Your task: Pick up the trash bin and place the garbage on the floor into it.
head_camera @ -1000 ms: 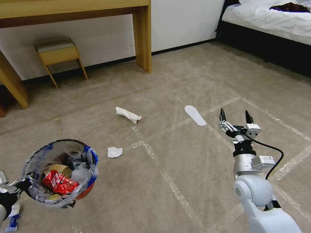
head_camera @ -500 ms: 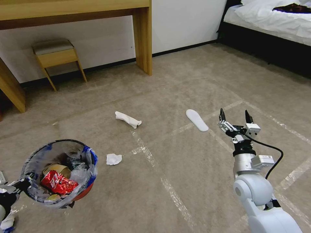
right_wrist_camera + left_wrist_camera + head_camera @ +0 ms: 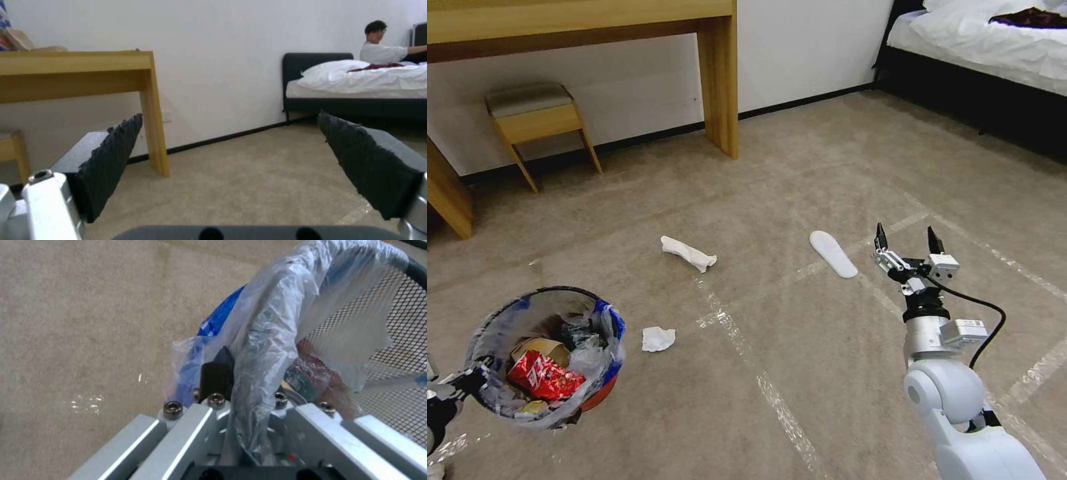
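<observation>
on the floor [image 3: 800,167] ahead the whole view shifts slightly, so the base is driving; left gripper [image 3: 454,390] clenched on the trash bin [image 3: 547,357] rim, right gripper [image 3: 904,240] spread empty near white slipper [image 3: 832,253], crumpled tissue [image 3: 658,339] uncollected.

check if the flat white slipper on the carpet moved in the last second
No. The flat white slipper still lies at the same clear tape line; the whole view shifted, so the camera moved.

The trash bin [image 3: 547,360] is red with a dark rim, lined in clear plastic printed blue. The floor [image 3: 800,180] is beige-brown carpet gridded by shiny tape lines. The slipper [image 3: 833,253] and tissues [image 3: 658,339] are white.
</observation>
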Robot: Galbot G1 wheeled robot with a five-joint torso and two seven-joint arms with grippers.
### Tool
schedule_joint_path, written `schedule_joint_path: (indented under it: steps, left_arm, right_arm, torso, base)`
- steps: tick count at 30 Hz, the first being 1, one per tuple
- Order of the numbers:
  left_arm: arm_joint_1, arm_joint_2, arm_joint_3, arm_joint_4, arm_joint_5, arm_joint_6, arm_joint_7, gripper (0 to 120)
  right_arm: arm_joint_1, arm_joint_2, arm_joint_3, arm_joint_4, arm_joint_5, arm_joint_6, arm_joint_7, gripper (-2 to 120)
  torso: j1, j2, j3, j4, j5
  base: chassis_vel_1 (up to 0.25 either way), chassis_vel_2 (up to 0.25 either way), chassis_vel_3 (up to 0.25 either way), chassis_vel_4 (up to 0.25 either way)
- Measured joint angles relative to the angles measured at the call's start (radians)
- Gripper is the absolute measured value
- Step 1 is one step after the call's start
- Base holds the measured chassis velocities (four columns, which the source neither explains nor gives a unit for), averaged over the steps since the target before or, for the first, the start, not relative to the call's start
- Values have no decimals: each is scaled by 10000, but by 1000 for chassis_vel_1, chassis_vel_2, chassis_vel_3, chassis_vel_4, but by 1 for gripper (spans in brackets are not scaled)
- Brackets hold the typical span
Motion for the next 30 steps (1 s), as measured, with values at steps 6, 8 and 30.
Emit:
schedule_joint_path:
  steps: [6, 8, 30]
  left_arm:
    - [22, -2, -46, -5, -17, -6, 0, 1]
    - [0, 2, -66, -7, -46, -6, -2, 1]
    - [-11, -53, -97, 1, -116, 6, -47, 1]
  right_arm:
    - [-9, 77, 0, -82, -22, 51, -3, 100]
    - [5, 90, -14, -104, -33, 60, -5, 100]
    - [19, 125, -30, -205, -38, 93, -36, 100]
  torso:
    - [0, -1, 0, -1, 0]
    - [0, 0, 0, -1, 0]
    - [0, 0, 0, 1, 0]
  base:
    - [0, 0, 0, 0]
    - [0, 0, 0, 0]
    - [18, 23, 20, 21]
